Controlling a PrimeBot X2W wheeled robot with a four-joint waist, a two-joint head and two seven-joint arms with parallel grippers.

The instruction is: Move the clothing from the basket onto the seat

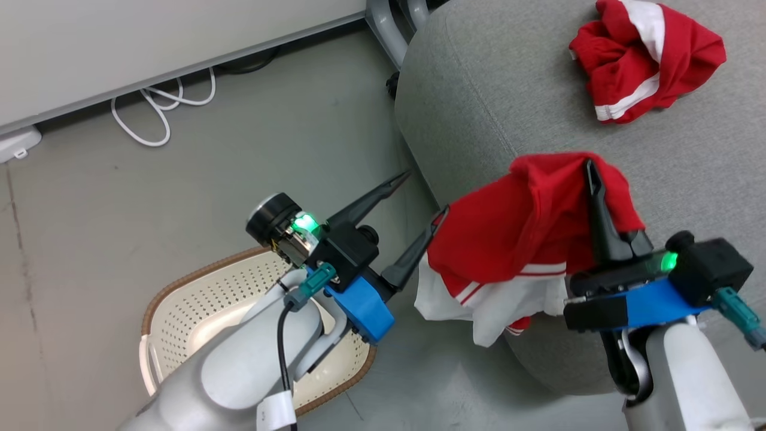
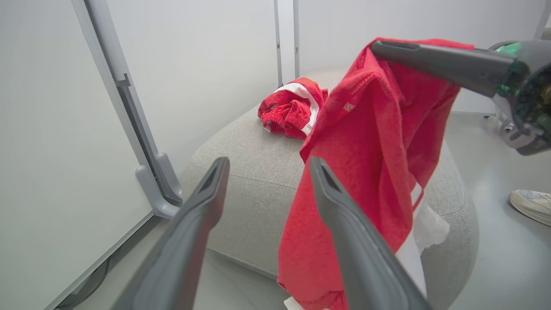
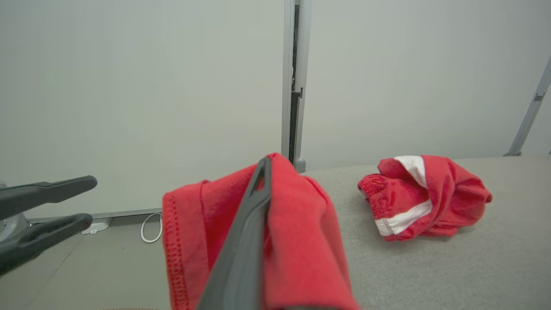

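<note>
Since the right jaws are clenched on the red garment (image 1: 508, 233), which hangs lengthwise over the near edge of the seat (image 1: 479, 90), its drop spot likely lies farther forward, toward the other garment (image 1: 646, 57); the left jaws gape empty just beside it, above the floor by the seat.

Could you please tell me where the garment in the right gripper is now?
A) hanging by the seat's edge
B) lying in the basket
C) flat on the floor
A: the right gripper is shut on the red garment, which hangs at the edge of the grey seat, away from the basket.
</note>
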